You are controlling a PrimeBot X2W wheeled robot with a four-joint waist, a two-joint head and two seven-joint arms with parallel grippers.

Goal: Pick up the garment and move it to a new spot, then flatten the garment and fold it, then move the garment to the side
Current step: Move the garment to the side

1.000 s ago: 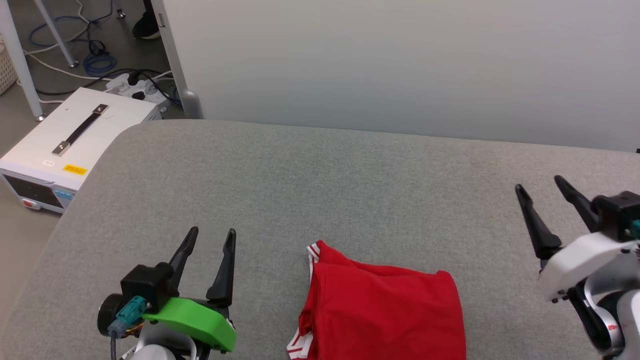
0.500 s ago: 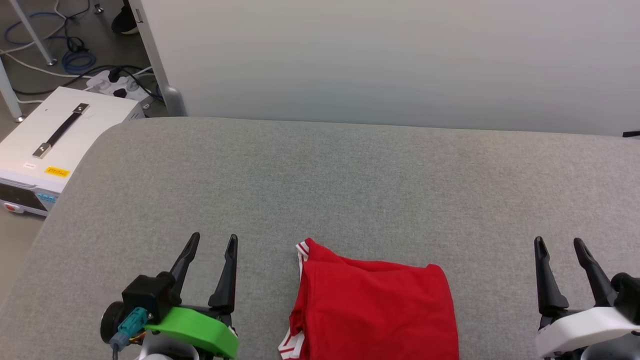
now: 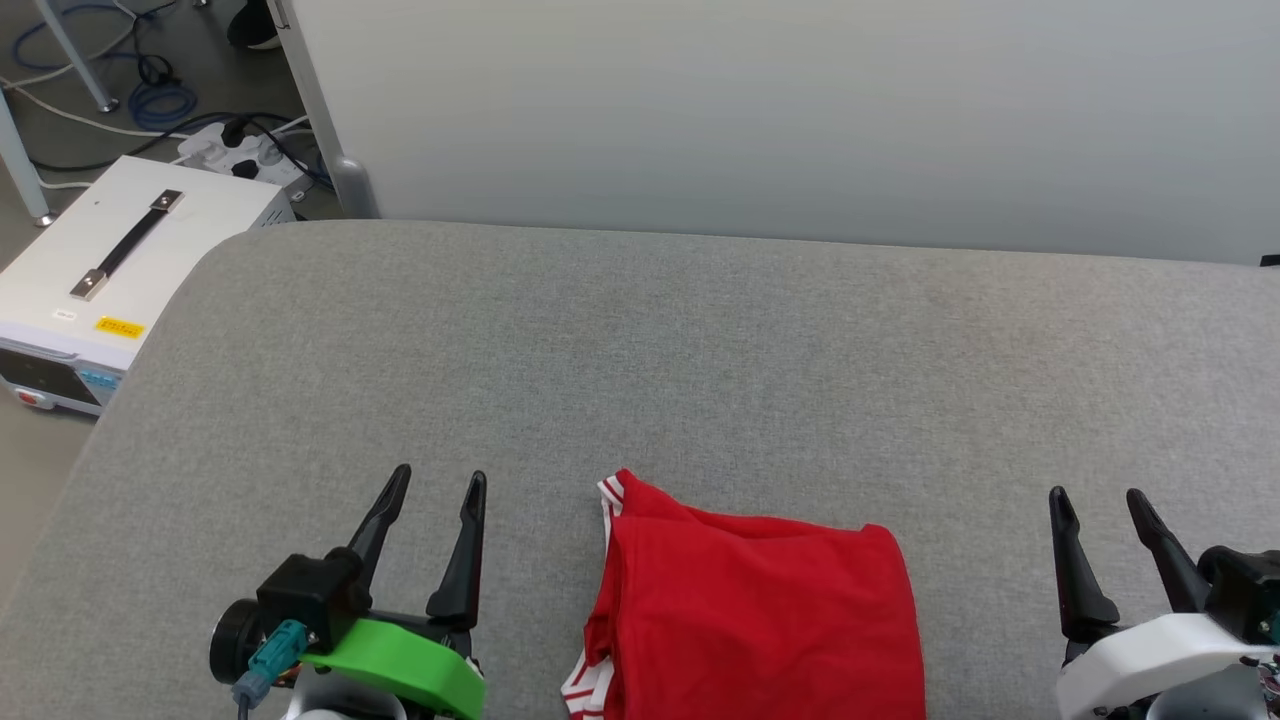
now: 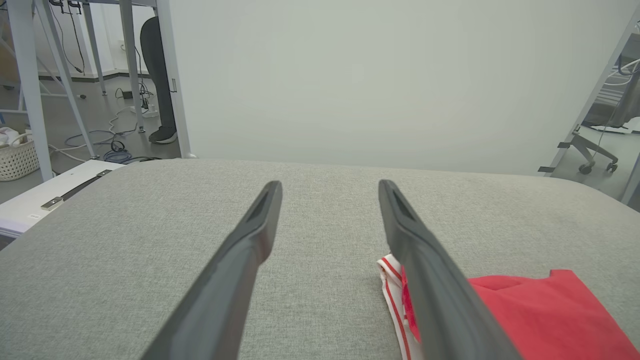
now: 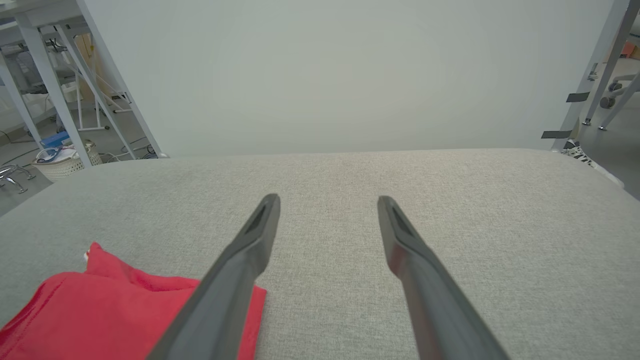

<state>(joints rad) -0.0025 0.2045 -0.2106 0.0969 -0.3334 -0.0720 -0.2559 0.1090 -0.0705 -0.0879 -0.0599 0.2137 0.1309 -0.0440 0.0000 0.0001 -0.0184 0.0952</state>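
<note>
While the small red jersey-style garment (image 3: pixel 750 620) lies folded into a compact block at the near edge of the grey fabric-covered table (image 3: pixel 700 350), both tools stand clear of it. The left gripper with the green wrist housing (image 3: pixel 440 475) sits just beside the garment's left edge, its two long dark fingers spread apart and holding nothing. The right gripper with the white wrist housing (image 3: pixel 1096 493) sits well apart on the garment's right side, likewise spread and empty.

Handling: the cloth appears thin, light and limp. Lifted at one point, it would probably sag and the layers would separate. Pinch through all layers at opposite side edges, one gripper per edge. The striped trim looks thicker and should give firmer purchase.

View differences: the head view shows the garment lying between both grippers. The left wrist view shows the red-and-white striped trim (image 4: pixel 392 295) at the garment's left edge. The right wrist view shows the opposite edge as plain red cloth, with that gripper's left finger crossing in front of it.
</note>
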